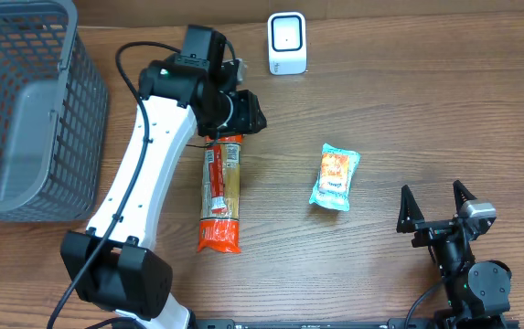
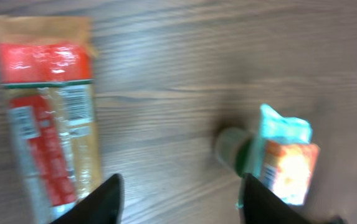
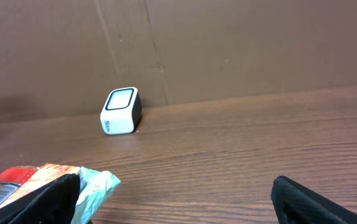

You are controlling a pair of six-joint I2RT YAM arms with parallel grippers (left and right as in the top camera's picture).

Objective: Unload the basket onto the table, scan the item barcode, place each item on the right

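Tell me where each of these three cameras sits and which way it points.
Overhead: above the table, looking down at basket, scanner, red packet and teal packet; left arm and right arm show.
Left wrist: on the left arm, looking down at both packets; its open jaws show at the bottom.
Right wrist: low, facing across the table toward the scanner; its open jaws show at the bottom corners.
Shared: all show the teal packet.

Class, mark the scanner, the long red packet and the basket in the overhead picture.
scanner (image 1: 287,38): overhead view, its white top face.
long red packet (image 1: 222,192): overhead view, middle of the packet.
basket (image 1: 80,128): overhead view, its right mesh wall.
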